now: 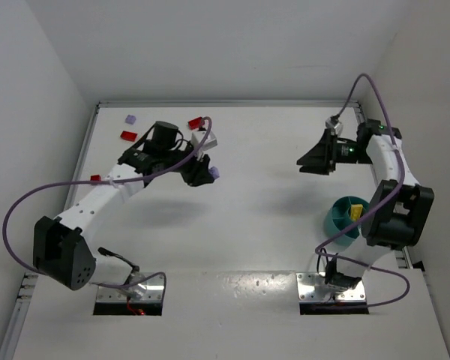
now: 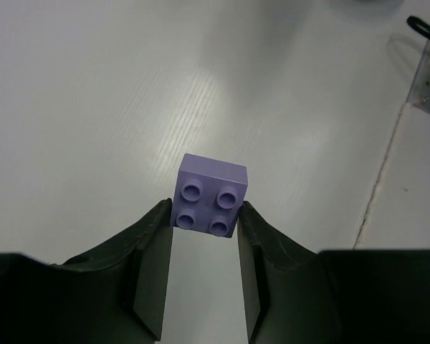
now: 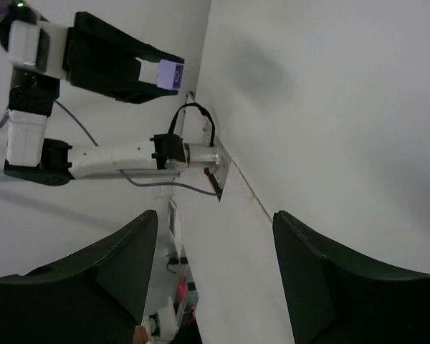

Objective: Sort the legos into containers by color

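Observation:
My left gripper (image 1: 207,172) is shut on a small lavender 2x2 lego (image 2: 210,195), pinched at its near edge between the two fingertips and held above the white table. The same lego shows in the top view (image 1: 215,172) and in the right wrist view (image 3: 171,74). My right gripper (image 1: 306,160) is open and empty, held in the air at the right, above and beyond the teal dish (image 1: 339,219). A yellow lego (image 1: 355,212) lies in the dish. The right arm hides part of the dish.
Loose legos lie at the far left: red ones (image 1: 195,122) (image 1: 127,136) (image 1: 95,178) and a lavender one (image 1: 130,118). White walls close in the table on the left, back and right. Metal base plates (image 1: 131,289) sit at the near edge.

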Action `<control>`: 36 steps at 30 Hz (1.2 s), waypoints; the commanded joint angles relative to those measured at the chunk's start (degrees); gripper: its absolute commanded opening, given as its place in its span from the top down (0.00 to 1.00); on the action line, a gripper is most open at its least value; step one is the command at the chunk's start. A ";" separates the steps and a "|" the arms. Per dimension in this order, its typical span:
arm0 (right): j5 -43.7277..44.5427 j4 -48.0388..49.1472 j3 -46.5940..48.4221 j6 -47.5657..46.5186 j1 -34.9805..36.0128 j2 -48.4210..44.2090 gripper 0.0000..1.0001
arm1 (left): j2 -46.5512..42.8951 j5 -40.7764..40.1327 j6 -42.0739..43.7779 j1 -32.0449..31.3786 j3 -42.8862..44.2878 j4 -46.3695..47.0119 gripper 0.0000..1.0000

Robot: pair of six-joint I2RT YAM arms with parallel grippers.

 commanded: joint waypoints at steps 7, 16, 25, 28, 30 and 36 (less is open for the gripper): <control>2.88 16.93 5.56 18.18 13.87 3.86 0.35 | 7.17 -6.52 -14.43 -14.10 10.36 8.81 0.98; 4.37 31.69 4.34 31.63 22.12 6.77 0.33 | 13.86 -7.66 -16.28 -16.56 15.46 8.82 0.98; 5.60 33.98 3.20 33.30 26.44 7.83 0.33 | 14.92 -8.27 -15.67 -19.55 16.52 9.35 0.98; 5.60 34.68 2.67 33.92 26.97 7.83 0.34 | 15.44 -8.89 -15.67 -20.08 17.05 9.35 0.98; 5.60 34.69 2.67 33.92 27.50 7.22 0.38 | 15.44 -9.41 -15.67 -20.08 17.05 9.35 0.98; 6.13 38.64 -4.08 36.47 28.03 3.88 0.44 | 15.44 -10.55 -15.67 -20.08 17.05 9.35 0.98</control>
